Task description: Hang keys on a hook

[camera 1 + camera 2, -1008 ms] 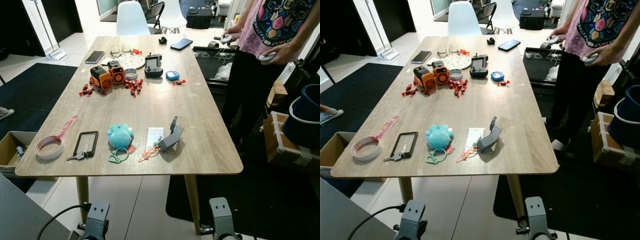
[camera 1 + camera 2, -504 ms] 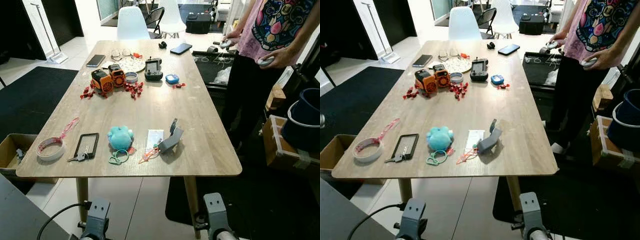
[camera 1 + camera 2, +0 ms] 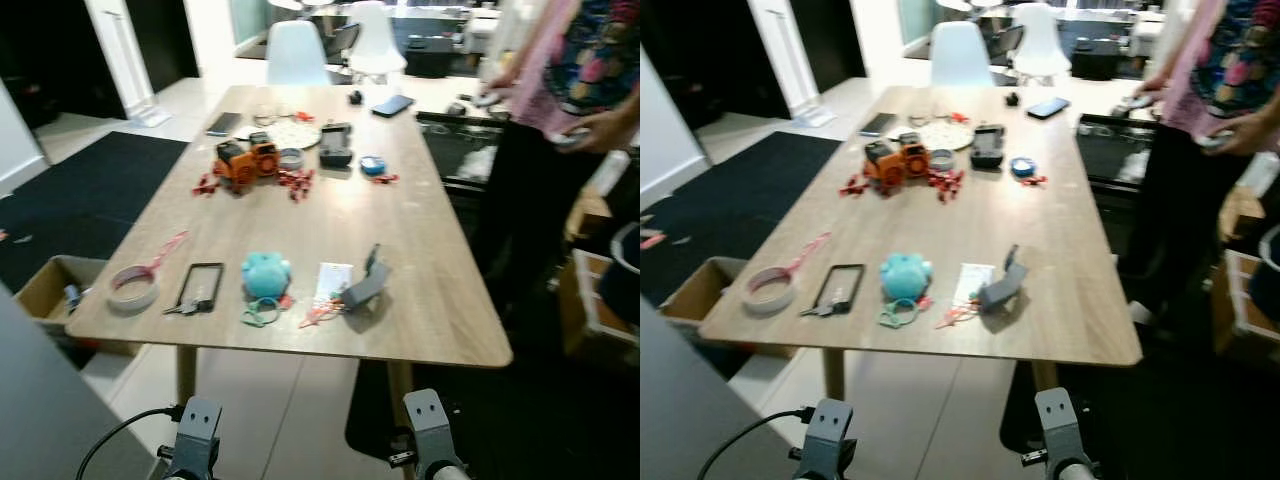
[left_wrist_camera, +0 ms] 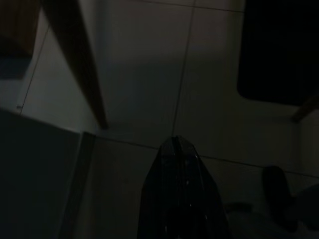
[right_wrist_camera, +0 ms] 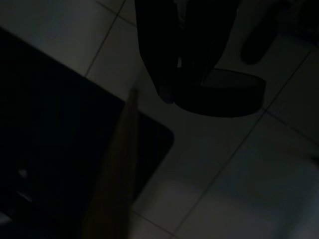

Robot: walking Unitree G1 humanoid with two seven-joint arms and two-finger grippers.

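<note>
On table, near edge: keys (image 3: 186, 306) lay flat, touching the near end of a black rectangular tag (image 3: 201, 285), between tape roll (image 3: 132, 290) and teal plush (image 3: 266, 274).
Hook: grey hook stand (image 3: 366, 285) sat tipped on the wooden table (image 3: 400, 215), well apart from keys, w/ the plush and a white card (image 3: 332, 280) between them.
Near plush: green ring (image 3: 259, 314) just in front of it; red/orange bits by the card, too blurred to ID.
Far half: orange toy vehicle (image 3: 247, 160) w/ red pieces scattered round it, dark handheld controller (image 3: 336, 146), blue round item (image 3: 372, 165), two phones (image 3: 224, 123) near far end.
Left gripper (image 4: 177, 149): hung low over tiled floor beside a table leg (image 4: 79, 64); fingers looked together at the tip, view v. dark.
Right gripper (image 5: 169, 92): also low over floor, at edge of dark mat; fingers open/shut – can't tell, too dark.
Person: stood at table's right side, pink printed top (image 3: 590, 60), a controller in each hand.
Floor left: open cardboard box (image 3: 55, 285).
Img quality: head views motion-blurred.
</note>
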